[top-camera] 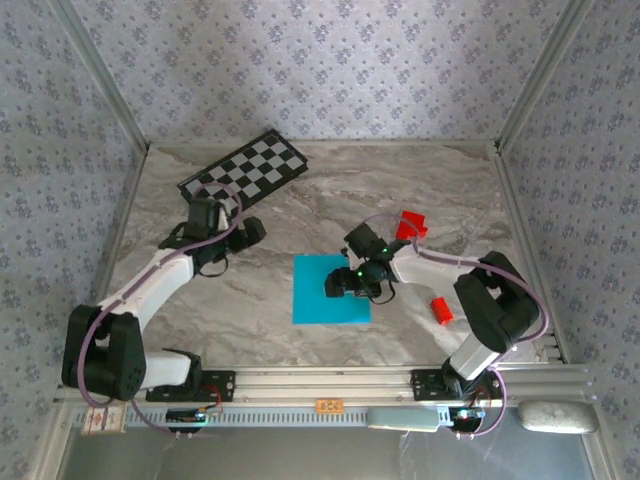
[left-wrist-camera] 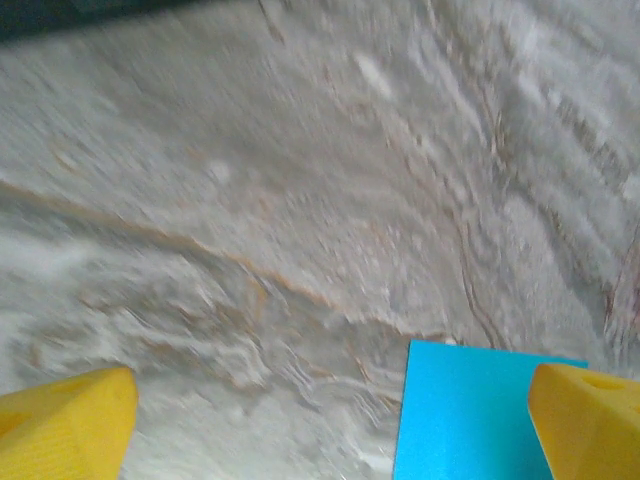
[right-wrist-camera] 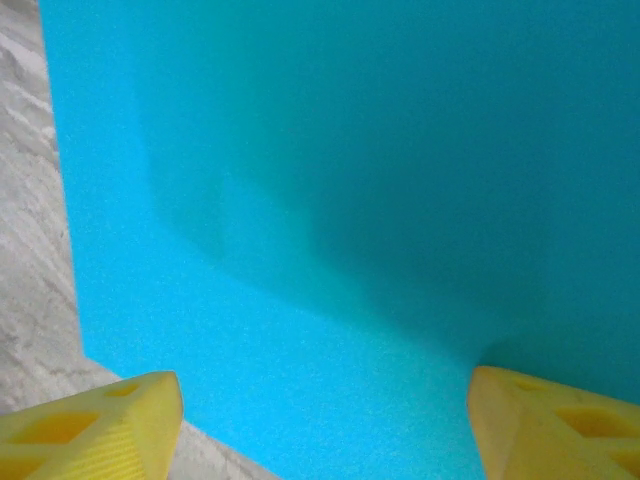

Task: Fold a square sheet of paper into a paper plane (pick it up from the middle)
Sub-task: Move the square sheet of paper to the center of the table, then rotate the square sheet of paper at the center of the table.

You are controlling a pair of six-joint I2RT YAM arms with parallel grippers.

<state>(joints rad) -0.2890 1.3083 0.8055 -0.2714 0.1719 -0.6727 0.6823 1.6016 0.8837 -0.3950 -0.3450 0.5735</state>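
Note:
The square sheet of paper (top-camera: 330,290) lies flat and unfolded on the marble table, cyan face up. My right gripper (top-camera: 340,285) hovers low over the sheet's right half, jaws open, its yellow fingertips (right-wrist-camera: 95,425) spread wide above the paper (right-wrist-camera: 330,200) with nothing between them. My left gripper (top-camera: 248,232) is open over bare table to the upper left of the sheet; in the left wrist view a corner of the sheet (left-wrist-camera: 470,410) lies beside the right yellow fingertip (left-wrist-camera: 590,420). No paper plane shape is in view.
A black-and-white checkered board (top-camera: 245,168) lies at the back left. Two small red blocks (top-camera: 408,224) (top-camera: 440,310) sit to the right of the sheet near the right arm. Metal frame posts and patterned walls enclose the table (top-camera: 300,210).

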